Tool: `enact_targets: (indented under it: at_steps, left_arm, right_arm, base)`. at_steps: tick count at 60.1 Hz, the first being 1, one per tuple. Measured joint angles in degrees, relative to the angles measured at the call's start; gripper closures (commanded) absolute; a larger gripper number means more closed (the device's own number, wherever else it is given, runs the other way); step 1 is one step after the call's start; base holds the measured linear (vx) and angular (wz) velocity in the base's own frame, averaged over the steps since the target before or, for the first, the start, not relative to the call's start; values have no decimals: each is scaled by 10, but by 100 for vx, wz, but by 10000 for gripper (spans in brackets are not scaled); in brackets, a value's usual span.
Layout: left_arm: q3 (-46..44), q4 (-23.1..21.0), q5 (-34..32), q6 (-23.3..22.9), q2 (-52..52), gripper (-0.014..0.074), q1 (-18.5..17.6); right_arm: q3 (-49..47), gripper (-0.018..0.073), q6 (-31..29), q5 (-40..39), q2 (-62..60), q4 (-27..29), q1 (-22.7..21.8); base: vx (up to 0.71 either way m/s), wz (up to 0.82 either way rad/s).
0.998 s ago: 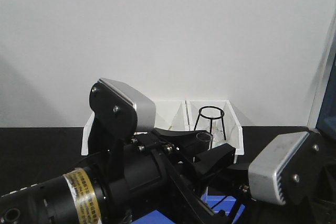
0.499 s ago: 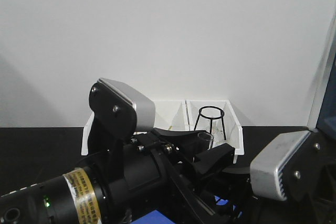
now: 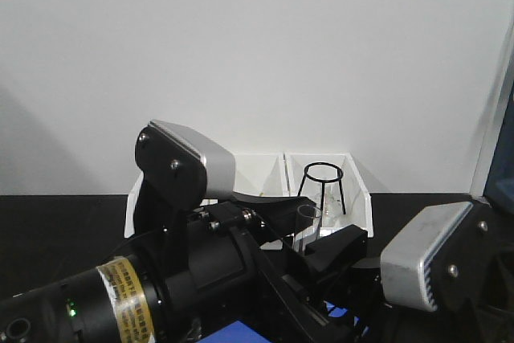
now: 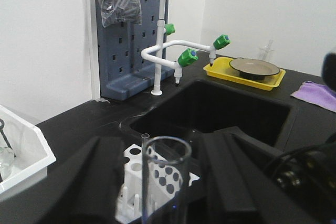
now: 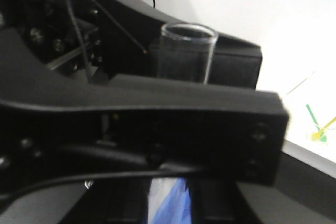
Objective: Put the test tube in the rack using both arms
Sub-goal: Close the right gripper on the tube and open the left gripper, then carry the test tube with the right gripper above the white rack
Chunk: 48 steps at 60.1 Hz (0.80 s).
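1. Test tube (image 3: 306, 225): clear glass, upright, open mouth uppermost. It stands between the two black fingers of the left end effector (image 4: 166, 153), which is letting go of it; the rim rises above the fingers.
2. Rack (image 4: 132, 165): white block with rows of round holes, on the black desk (image 4: 79, 124) just beside the sink (image 4: 226, 114). In the left wrist view it lies behind and below the tube; whether the tube's base is over a hole cannot be told.
3. Left arm (image 3: 183, 168): silver-grey cap, with a yellow label (image 3: 127, 293) on the black barrel.
4. Right arm (image 3: 424, 256): silver-grey cap at lower right, near the tube. Right end effector: the wrist view is blurred, but it is clenched on the tube; the tube's rim shows there close behind a black bar.
5. Surroundings: white bins (image 3: 357, 190) against the wall, one holding a black wire stand (image 3: 323, 186); white tap (image 4: 157, 51) with green knobs; yellow tray (image 4: 244, 74); purple cloth (image 4: 315, 93)
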Motion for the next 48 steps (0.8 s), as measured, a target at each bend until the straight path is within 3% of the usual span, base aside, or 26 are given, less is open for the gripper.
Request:
enact_targets:
  at_steps: [11,18,24,30,33,48]
  left_arm:
    - [-9,0,2,0,-32,54,0]
    - [-38,8,19,16,-66,113,0]
    - [-71,34,78,61,-97,245,5]
    - [-84,55,166,88,-114,479,26]
    - [-82,65,204,93,-117,610,38]
    - [-29,79,238,82,-120,605,100]
  right_arm:
    - [0,570,0,7,0,0,0]
    - [0,570,0,22,0,0,0]
    - [0,570,0,28,0,0,-1]
    - [0,570,0,31,0,0,-9]
    - [0,567,0,35,0,0,-24]
    - [0,567,-2,39,0,-2,-161]
  base:
    - [0,0]
    - [0,0]
    - [0,0]
    - [0,0]
    - [0,0]
    - [0,0]
